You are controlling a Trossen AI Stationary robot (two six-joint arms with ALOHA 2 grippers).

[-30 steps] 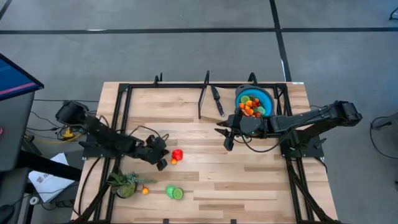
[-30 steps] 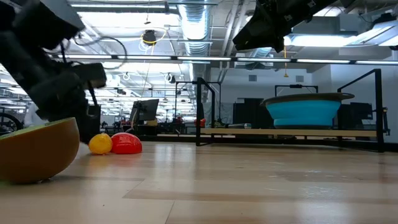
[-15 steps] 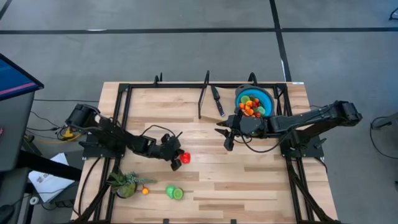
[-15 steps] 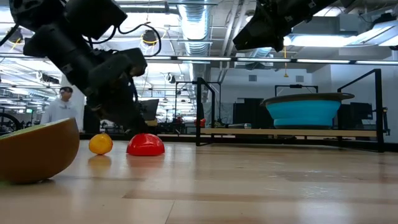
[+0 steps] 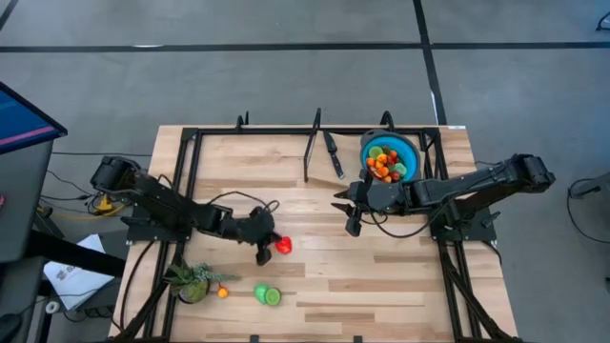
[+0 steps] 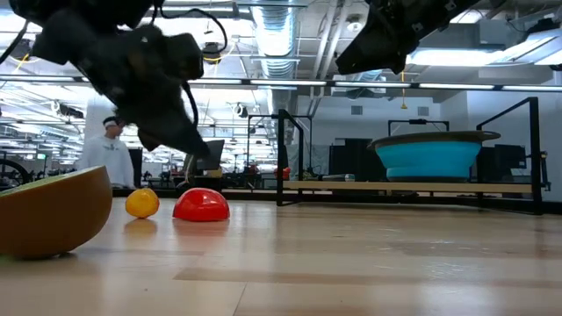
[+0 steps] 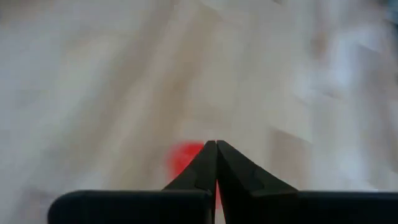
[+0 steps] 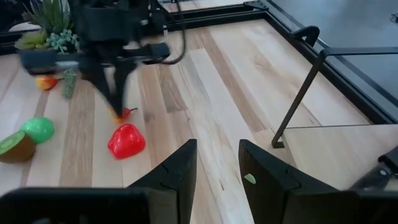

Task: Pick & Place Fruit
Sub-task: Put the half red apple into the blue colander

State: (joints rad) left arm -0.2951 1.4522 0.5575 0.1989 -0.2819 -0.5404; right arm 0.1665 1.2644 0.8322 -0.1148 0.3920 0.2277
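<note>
Left gripper point(image 5: 266, 250): fingers pressed together, nothing held, tips raised above the glossy red toy fruit point(image 5: 283, 246) on the pale wooden table point(image 5: 381, 276); not touching it, not grasping. Right gripper point(image 5: 351, 217): fingers slightly apart, empty, hovering mid-table near the blue bowl point(image 5: 404, 149) heaped with collected fruit.

high: top-down, whole table | low: table-level, across | wrists: fwd, close | shared: red fruit point(image 5: 283, 246)
</note>
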